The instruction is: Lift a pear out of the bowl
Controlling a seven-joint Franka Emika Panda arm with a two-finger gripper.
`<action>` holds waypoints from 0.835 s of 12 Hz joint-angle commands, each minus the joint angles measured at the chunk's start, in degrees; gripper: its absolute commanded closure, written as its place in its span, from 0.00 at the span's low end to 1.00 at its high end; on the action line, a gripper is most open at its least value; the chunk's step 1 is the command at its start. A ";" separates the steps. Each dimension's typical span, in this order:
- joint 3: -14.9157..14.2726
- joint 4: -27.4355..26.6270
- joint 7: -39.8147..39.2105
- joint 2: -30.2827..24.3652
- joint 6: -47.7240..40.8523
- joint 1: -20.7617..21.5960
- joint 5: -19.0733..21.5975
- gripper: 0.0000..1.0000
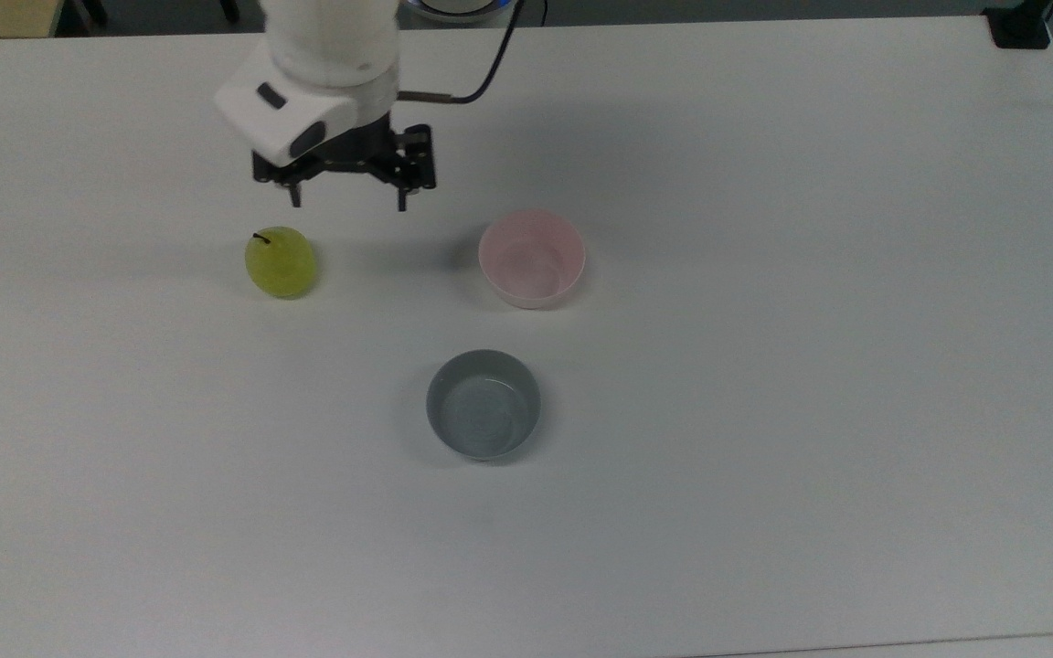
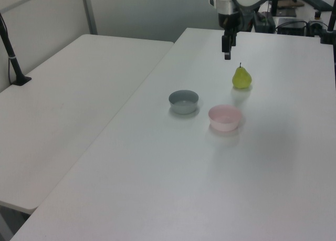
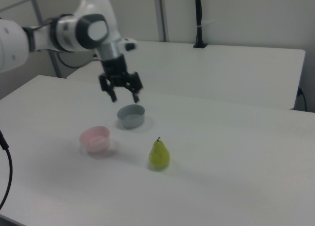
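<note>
White tabletop (image 1: pixel 764 274) fills the scene, with a second white table (image 2: pixel 68 94) beside it in the left view. Above it the arm's gripper (image 1: pixel 346 196) hangs with its fingers spread wide and nothing between them. In the top view it sits between the pear and the pink bowl, toward the far edge. The pink bowl (image 1: pixel 531 258) and the grey bowl (image 1: pixel 483 404) both look empty. The pear (image 1: pixel 281 262) stands upright on the bare table, stem up, well apart from both bowls at the top view's left. As I judge it, the pear is out and let go, so the good move is simply to keep the fingers wide and clear of it. Nothing blocks the way.
</note>
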 commanded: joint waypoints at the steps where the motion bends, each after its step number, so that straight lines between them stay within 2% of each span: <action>1: -0.30 -1.12 6.75 -5.74 -4.02 6.66 0.14 0.00; 4: -0.30 -1.21 8.09 -9.70 -6.65 7.21 6.02 0.00; 6: -0.30 -1.29 7.83 -11.02 -9.91 7.47 6.12 0.00; 10: -0.82 -1.38 7.48 -11.20 -10.09 6.86 6.12 0.00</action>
